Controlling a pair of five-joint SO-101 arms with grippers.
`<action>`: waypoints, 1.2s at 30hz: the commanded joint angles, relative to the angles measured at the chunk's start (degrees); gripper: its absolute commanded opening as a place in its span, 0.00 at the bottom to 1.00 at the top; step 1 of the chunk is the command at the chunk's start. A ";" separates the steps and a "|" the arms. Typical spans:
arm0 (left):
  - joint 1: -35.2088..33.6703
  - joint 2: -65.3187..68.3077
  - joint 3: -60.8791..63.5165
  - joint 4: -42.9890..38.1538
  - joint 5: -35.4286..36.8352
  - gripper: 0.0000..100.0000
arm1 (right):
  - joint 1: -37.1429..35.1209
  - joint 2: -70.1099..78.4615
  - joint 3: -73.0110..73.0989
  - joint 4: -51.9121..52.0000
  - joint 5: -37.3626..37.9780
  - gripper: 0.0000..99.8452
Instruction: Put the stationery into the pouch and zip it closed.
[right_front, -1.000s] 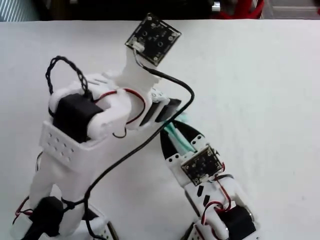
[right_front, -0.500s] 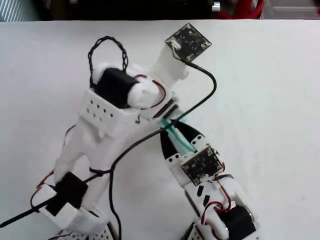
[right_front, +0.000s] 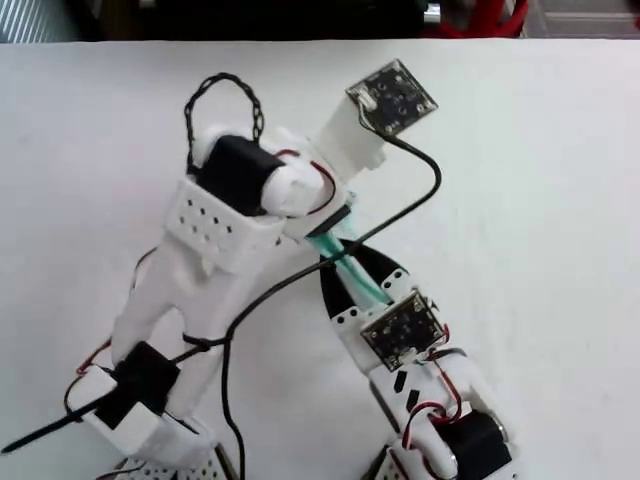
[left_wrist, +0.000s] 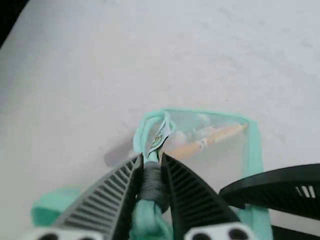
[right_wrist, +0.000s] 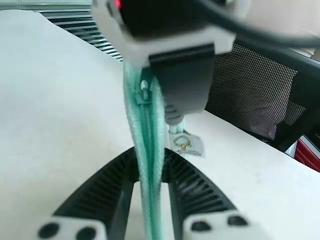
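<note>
Heads up on what you've got here. The pouch (right_front: 350, 268) is a see-through one with a mint-green border and zip band. It sits around the middle of the white tabletop (right_front: 540, 150), strung between your two arms.

In the left wrist view you can see through the pouch's clear side to a wooden pencil (left_wrist: 212, 141) lying inside. A small tag with a gold ring (right_wrist: 185, 144) hangs off the zip edge, and the little metal slider (right_wrist: 144, 92) sits on the green band right under the left arm's black jaw.

Your left jaws are pinched nearly all the way together on a dark grey tab (left_wrist: 152, 181) at the pouch's zip edge, with green fabric bunched just behind it. Your right jaws are squeezed in tight on the green zip band itself, which runs straight up between them. Both are touching the pouch, gripping it from opposite ends and close to each other.
</note>
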 joint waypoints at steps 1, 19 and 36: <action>-3.30 -0.66 -9.32 0.18 3.16 0.02 | 2.68 0.31 0.09 -0.57 -0.53 0.02; -22.90 -0.75 -13.98 -0.09 3.08 0.02 | 5.58 0.31 2.64 -4.44 -2.11 0.02; -17.01 -19.12 -3.34 0.18 20.40 0.26 | 5.58 0.31 2.81 -4.70 -2.37 0.02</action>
